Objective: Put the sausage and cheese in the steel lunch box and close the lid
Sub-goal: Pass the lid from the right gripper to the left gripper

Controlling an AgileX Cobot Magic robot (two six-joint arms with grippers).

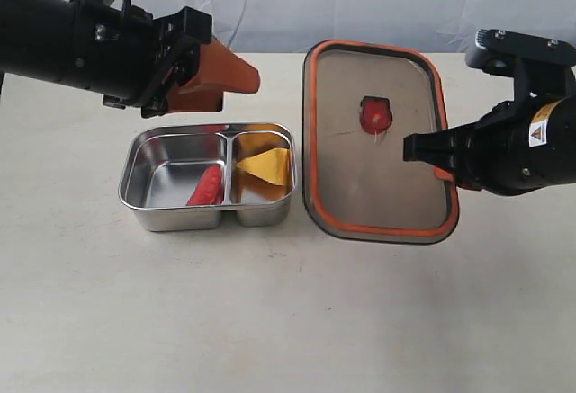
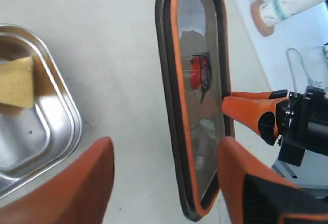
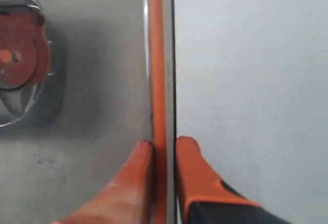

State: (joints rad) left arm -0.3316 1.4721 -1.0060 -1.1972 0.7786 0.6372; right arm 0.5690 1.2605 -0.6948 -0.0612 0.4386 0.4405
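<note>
One sausage [image 1: 207, 186], one cheese [image 1: 267, 166] in one steel lunch box [image 1: 171, 223]; one lid [image 1: 369, 191] in right pincer [image 3: 164, 146] (left pincer [image 2: 165, 151] wide)

lunch box [image 2: 70, 125] cropped, lid [image 3: 92, 111] cropped

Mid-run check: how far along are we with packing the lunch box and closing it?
Done: the sausage lies in the larger compartment of the steel lunch box, the cheese in the smaller one. In hand: the right gripper pinches the lid by its rim, beside the box, not on it. The left gripper is open and empty. Left: seat the lid and close it.
</note>
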